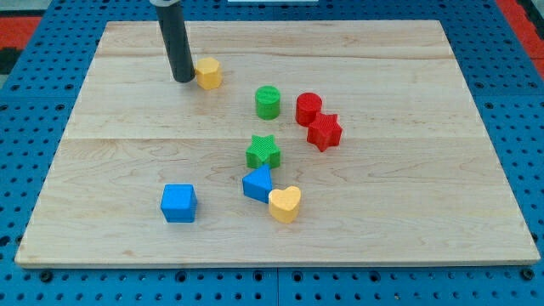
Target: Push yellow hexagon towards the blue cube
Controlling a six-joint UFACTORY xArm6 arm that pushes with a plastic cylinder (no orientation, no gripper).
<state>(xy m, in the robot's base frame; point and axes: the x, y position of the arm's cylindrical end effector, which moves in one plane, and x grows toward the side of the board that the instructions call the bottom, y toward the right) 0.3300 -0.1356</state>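
A wooden board lies on blue pegboard. My tip has no fingers to spread or pinch; it touches the yellow hexagon on its left. The blue cube sits well below my tip. Risk: pushing from here would likely send the hexagon rightward toward the green cylinder. No containers show.

Board — pale, matt wood; rod — dark, smooth.
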